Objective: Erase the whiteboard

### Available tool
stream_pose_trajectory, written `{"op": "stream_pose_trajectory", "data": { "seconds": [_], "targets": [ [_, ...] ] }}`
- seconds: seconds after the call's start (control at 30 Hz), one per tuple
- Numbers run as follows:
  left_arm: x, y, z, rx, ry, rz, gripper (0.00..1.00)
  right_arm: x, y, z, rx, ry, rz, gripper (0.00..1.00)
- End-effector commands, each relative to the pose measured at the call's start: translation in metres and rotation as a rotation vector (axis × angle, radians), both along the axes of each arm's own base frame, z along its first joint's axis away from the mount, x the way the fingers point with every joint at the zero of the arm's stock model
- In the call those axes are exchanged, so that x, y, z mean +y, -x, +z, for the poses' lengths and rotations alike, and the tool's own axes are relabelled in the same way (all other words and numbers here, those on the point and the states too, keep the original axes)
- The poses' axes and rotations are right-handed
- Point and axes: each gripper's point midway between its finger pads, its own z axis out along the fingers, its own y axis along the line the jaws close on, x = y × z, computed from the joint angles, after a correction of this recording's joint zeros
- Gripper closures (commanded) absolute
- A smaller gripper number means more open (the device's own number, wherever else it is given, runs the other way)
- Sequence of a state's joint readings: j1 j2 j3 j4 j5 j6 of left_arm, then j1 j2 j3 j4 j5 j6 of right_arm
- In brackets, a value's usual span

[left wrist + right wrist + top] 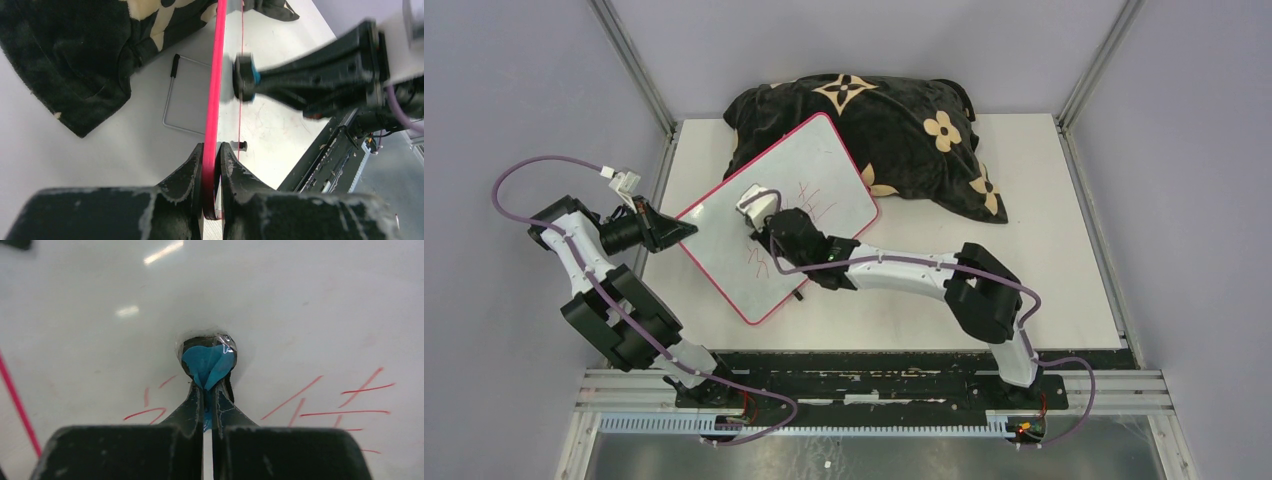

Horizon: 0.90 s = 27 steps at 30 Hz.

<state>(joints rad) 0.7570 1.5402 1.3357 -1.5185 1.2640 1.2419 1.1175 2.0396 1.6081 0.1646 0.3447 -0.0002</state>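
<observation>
The whiteboard (816, 165) lies slantwise on the left half of the white surface (1044, 250). Its far right corner is against the black floral cushion (894, 120). It is a white rectangle with rounded corners and a thin pink-red rim, and it carries red handwritten marks (819, 200) in two patches, one near its middle and one toward its near edge. The left wrist view shows a thin wire stand (172, 102) under it.

The right arm reaches in from the right, elbow bent, with its wrist over the middle of the board. The right claw (207, 390) is squeezed together on a small blue eraser pad (207, 360), which is pressed to the white face between the two patches of writing.

The left arm is folded at the left side. The left claw (212, 150) is clamped on the board's pink rim at its left corner.
</observation>
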Motion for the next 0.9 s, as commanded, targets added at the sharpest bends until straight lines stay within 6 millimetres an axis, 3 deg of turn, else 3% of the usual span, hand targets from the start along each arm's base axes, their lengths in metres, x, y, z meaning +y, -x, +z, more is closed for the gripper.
{"op": "stream_pose_trajectory", "data": {
  "seconds": [0.0,0.2,0.37,0.5,0.87],
  "targets": [
    [0.017,0.001,-0.023,-0.057,-0.223,-0.071,0.97,0.030,0.053,-0.028,0.060,-0.011,0.139,0.99],
    [0.016,0.001,-0.022,-0.058,-0.220,-0.071,0.97,0.037,0.080,-0.031,0.091,-0.070,0.182,0.99],
    [0.017,0.001,-0.023,-0.057,-0.224,-0.073,0.97,0.034,0.071,-0.033,0.056,-0.043,0.135,0.99],
    [0.016,0.002,-0.024,-0.055,-0.225,-0.075,0.97,0.019,0.047,-0.027,0.019,-0.027,0.056,1.00],
    [0.016,0.002,-0.024,-0.055,-0.224,-0.074,0.97,-0.046,-0.050,0.002,0.015,-0.058,-0.146,1.00]
  ]
}}
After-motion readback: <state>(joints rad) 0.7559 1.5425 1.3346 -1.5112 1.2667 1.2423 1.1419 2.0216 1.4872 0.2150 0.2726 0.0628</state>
